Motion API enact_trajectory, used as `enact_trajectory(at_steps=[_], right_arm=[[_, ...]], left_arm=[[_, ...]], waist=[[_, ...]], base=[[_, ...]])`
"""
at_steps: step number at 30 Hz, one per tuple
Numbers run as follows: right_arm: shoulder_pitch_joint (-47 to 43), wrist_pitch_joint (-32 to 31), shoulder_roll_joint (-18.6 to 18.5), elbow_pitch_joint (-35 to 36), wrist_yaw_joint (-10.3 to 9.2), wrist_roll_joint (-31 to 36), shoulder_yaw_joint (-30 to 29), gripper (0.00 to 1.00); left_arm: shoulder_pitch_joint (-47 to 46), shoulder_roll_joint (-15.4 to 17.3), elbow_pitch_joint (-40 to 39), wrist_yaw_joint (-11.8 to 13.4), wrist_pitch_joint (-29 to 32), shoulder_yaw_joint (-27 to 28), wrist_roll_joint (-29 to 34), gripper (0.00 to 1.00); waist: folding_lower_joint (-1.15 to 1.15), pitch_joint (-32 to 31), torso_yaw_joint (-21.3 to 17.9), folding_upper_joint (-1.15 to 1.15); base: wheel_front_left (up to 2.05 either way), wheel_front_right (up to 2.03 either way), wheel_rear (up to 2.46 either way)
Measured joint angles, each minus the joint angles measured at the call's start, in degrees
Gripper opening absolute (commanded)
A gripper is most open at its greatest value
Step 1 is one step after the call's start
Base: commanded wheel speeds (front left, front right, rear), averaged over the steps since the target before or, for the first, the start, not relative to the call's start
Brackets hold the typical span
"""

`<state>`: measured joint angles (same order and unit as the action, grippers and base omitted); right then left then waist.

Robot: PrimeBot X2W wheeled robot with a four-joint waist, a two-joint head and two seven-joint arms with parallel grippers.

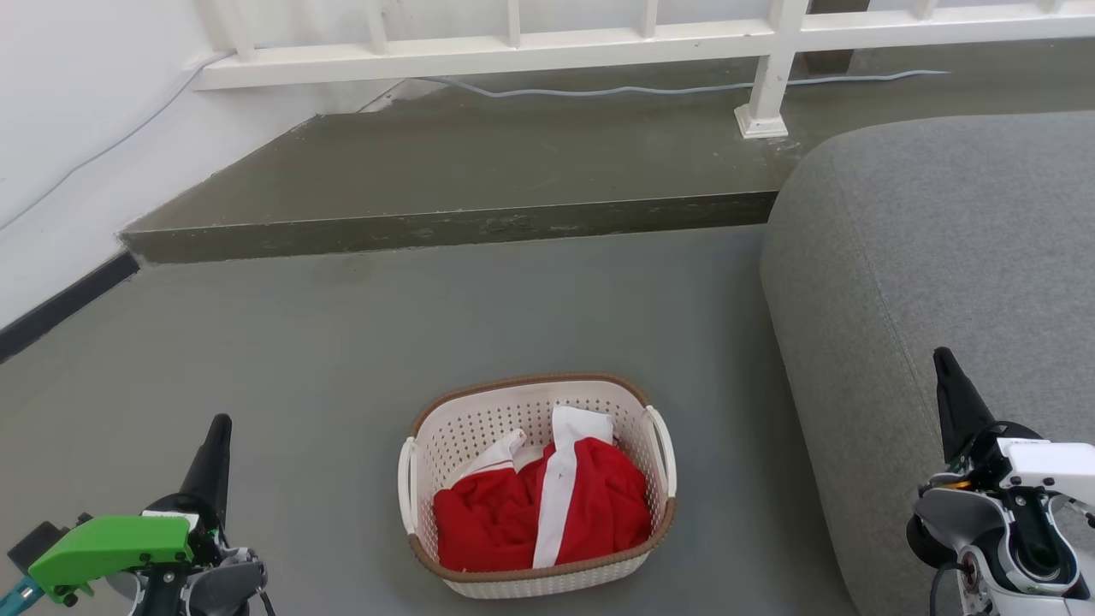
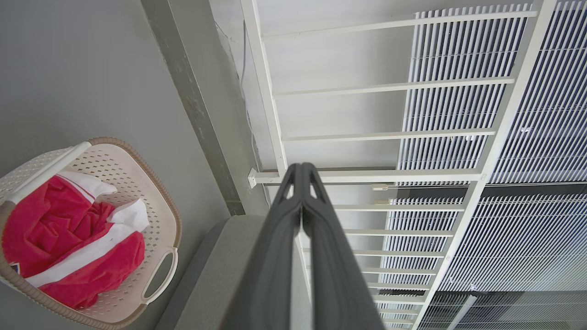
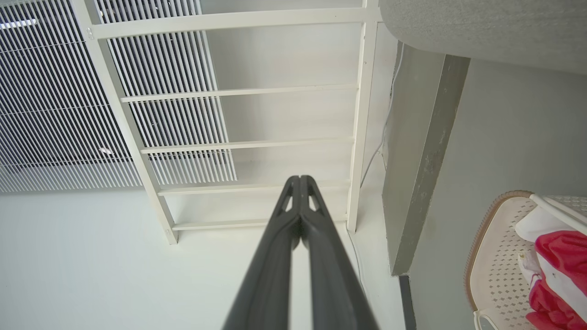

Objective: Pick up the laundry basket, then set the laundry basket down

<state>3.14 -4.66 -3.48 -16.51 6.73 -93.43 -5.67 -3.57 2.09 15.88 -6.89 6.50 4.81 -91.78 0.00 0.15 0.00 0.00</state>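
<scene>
Logging state: basket [image 1: 513,417] stands upright on floor [image 1: 342,359], at 6 o'clock from the middle of the head view; red-and-white garment [image 1: 547,505] bundled inside; both white handles free.

Left gripper [image 1: 220,428] sits at 9 o'clock of basket, well apart; right gripper [image 1: 944,364] at 3 o'clock, well apart, in front of sofa [image 1: 941,257]; basket lies between them.

Wrist views: each claw's fingers pressed together along their length, tips meeting, nothing held; neither claw touches basket.

Progress, as judged: basket rests on floor, which is how the task's end would leave it; same scene fits arms parked ahead of a lift, or arms drawn clear after a set-down; frames do not settle which. No lift in hand at this moment; basket level, contents inside the rim.
</scene>
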Motion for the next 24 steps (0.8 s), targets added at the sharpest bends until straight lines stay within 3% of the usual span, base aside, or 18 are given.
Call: enact_trajectory(at_steps=[24], right_arm=[[0.01, 0.0, 0.01, 0.01, 0.0, 0.0, -0.11, 0.0]], left_arm=[[0.0, -0.01, -0.01, 0.0, 0.0, 0.0, -0.01, 0.0]], waist=[[0.0, 0.0, 0.0, 0.0]], base=[[0.0, 0.0, 0.0]])
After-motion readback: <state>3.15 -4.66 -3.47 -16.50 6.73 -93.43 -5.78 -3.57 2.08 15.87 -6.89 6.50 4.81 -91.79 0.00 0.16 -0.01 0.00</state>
